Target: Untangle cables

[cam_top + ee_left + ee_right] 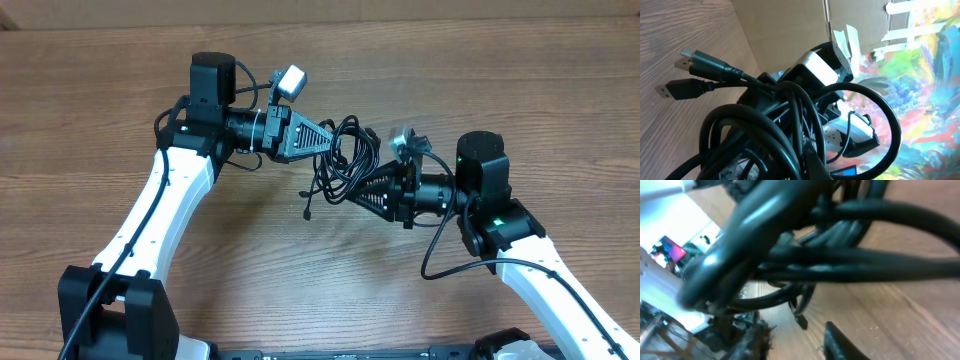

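gripping: the left gripper (322, 143), a black triangular two-finger claw, is clamping shut on a tangled bundle of thin black flexible cables (346, 152).
cables: they are bunching in loops right at the left gripper's tips, and a small black plug end (306, 212) is dangling from them just beside it.
other claw: the right gripper (364, 190), a matching black claw, is reaching in on the far side of the bundle from the left gripper; its fingers are showing a gap, but i cannot tell whether any cord is lying between them.
risk, tightening: if both claws are pinching the same loops, pulling away from the left gripper is likely cinching the knot rather than freeing a strand.
risk, slipping: the cords are thin and glossy, so a partial pinch is likely sliding off under tension.
risk, snagging: two flat metal-tipped plugs (682, 75) are sticking out near the left gripper and may be catching on loops.
surface: a brown wood-grain table (100, 90) is lying under the left gripper, matte and bare around it.
room: beyond the left gripper, a plain beige panel (785, 30) and a brightly painted multicolour surface (930, 100) are showing.
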Controlling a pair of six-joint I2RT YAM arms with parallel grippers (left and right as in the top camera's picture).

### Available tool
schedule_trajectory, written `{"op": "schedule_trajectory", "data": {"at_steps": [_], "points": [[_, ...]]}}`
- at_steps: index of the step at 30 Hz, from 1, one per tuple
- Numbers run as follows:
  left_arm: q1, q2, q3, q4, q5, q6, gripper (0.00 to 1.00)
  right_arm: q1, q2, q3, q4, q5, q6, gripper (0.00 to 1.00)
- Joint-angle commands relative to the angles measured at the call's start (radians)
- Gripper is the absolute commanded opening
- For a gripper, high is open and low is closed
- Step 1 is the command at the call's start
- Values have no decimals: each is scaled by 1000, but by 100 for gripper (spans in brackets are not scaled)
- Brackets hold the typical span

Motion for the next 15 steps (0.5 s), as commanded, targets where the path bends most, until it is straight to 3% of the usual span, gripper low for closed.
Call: {"op": "schedule_trajectory", "data": {"at_steps": [1,4,15], "points": [[1,1,24,5,35,-13,4,6,2,27,34,4,28,18],[1,2,24,8,34,-13,4,6,2,27,71,4,55,13],[-2,2,24,8,34,-11,4,6,2,27,91,28,60,15]]}}
